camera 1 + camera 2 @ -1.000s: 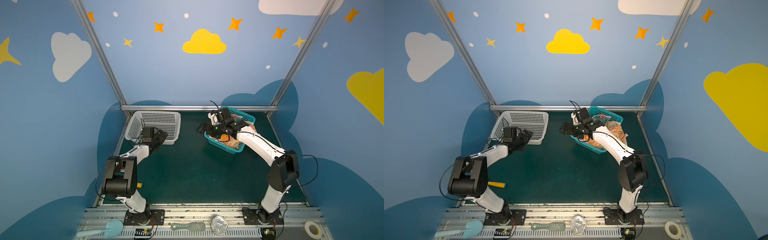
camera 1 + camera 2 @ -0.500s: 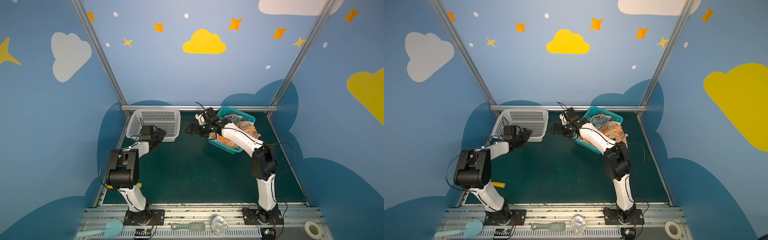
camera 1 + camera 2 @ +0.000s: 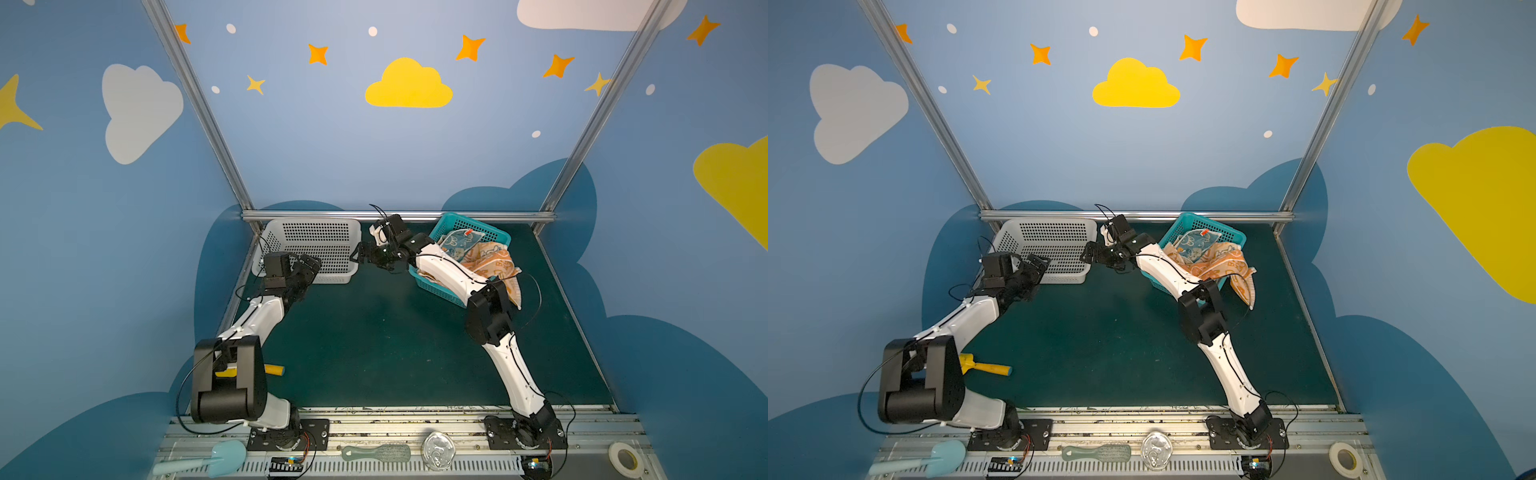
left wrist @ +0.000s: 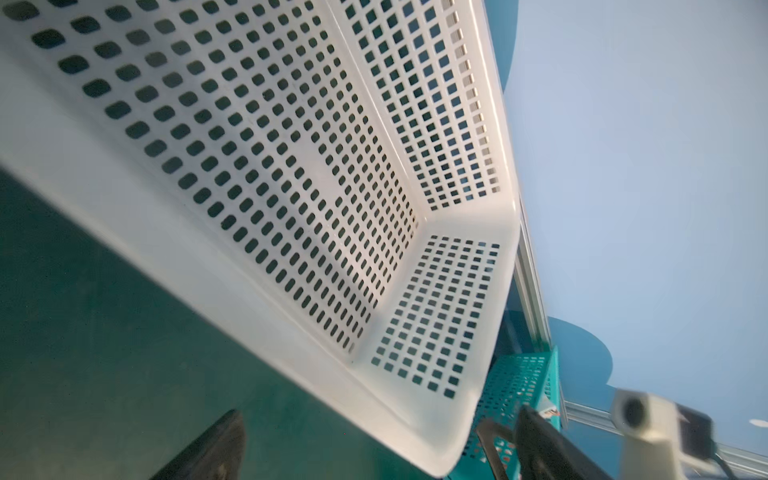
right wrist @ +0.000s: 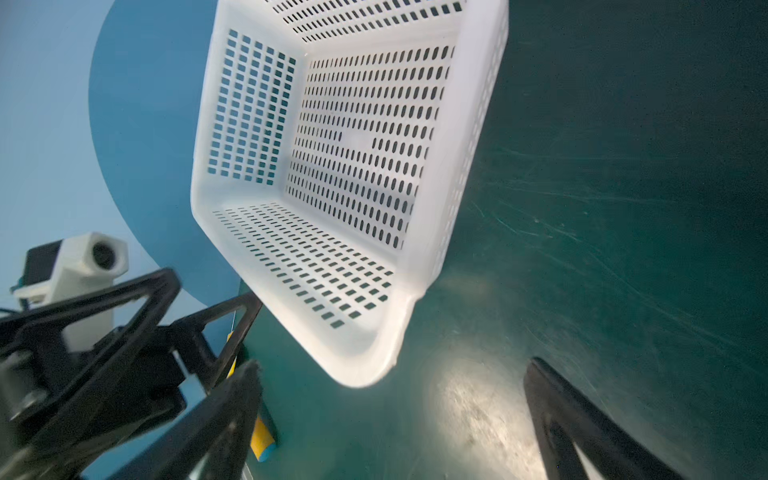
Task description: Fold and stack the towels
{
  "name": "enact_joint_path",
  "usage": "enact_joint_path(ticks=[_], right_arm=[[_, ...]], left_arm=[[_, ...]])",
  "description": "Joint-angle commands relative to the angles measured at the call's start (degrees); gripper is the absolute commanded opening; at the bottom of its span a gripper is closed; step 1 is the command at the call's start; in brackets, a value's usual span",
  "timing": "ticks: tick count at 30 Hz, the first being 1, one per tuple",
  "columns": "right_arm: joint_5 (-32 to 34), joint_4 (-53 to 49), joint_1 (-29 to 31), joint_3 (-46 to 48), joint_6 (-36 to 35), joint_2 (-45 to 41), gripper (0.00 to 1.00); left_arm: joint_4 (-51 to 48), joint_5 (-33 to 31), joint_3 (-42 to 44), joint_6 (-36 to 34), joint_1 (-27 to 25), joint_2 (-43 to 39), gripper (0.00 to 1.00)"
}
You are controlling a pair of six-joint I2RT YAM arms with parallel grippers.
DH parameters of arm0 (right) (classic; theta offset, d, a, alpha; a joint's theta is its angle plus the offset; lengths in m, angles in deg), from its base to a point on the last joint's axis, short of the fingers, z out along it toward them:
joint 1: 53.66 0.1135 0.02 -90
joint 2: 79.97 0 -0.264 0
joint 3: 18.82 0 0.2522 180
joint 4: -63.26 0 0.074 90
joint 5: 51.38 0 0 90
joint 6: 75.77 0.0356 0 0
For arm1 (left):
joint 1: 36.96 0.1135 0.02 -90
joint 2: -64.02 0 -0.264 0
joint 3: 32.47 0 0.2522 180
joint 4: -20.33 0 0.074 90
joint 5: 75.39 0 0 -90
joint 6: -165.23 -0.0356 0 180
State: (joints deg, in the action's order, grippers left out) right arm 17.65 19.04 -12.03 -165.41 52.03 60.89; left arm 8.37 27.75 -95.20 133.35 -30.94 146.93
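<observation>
- Left gripper [image 3: 311,265]: jaws wide, empty, at the near left corner of the white basket [image 3: 316,245].
- Right gripper [image 3: 360,253]: wide, empty, beside that basket's right end.
- Towels [image 3: 494,259]: heaped in the teal basket [image 3: 482,227] far right, one draping over its rim.

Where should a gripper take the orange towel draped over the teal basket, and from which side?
Probably the flap of the orange towel hanging outside the teal basket; approach from its near right corner, where it hangs free of walls.

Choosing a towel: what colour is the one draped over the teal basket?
Draped towel: orange and cream, best in a top view.
</observation>
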Motion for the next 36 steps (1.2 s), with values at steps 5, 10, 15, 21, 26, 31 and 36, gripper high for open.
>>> enact_joint_path(ticks=[5, 10, 15, 21, 26, 31, 36], right_arm=[[-1.4, 6.28, 1.06, -8.26, 4.43, 8.37, 0.98], [-0.93, 9.28, 2.2, -14.47, 6.14, 13.39, 0.98], [-0.67, 11.21, 2.64, -18.45, 7.82, 16.78, 0.98], [-0.65, 14.16, 3.22, -22.68, 11.21, 21.64, 0.98], [-0.34, 19.05, 4.58, -25.61, 13.55, 24.56, 0.98], [-1.33, 22.88, 4.37, -25.63, 15.01, 24.5, 0.98], [-2.01, 15.65, 3.12, -24.29, 9.45, 19.62, 0.98]], left_arm=[[-9.85, 5.59, 0.81, -5.2, 1.37, -6.05, 1.0], [-8.4, 5.97, 3.48, -5.61, 1.38, -9.6, 1.0], [-8.79, 7.07, 2.26, -5.93, 2.74, -9.17, 1.0], [-7.96, 8.98, 1.71, -4.65, 3.29, -8.84, 1.0], [-7.7, 8.74, 2.98, -4.56, 3.51, -9.9, 1.0], [-7.43, 9.11, 3.13, -4.94, 3.49, -9.65, 1.0], [-7.36, 8.27, 3.3, -5.61, 3.53, -10.7, 1.0]])
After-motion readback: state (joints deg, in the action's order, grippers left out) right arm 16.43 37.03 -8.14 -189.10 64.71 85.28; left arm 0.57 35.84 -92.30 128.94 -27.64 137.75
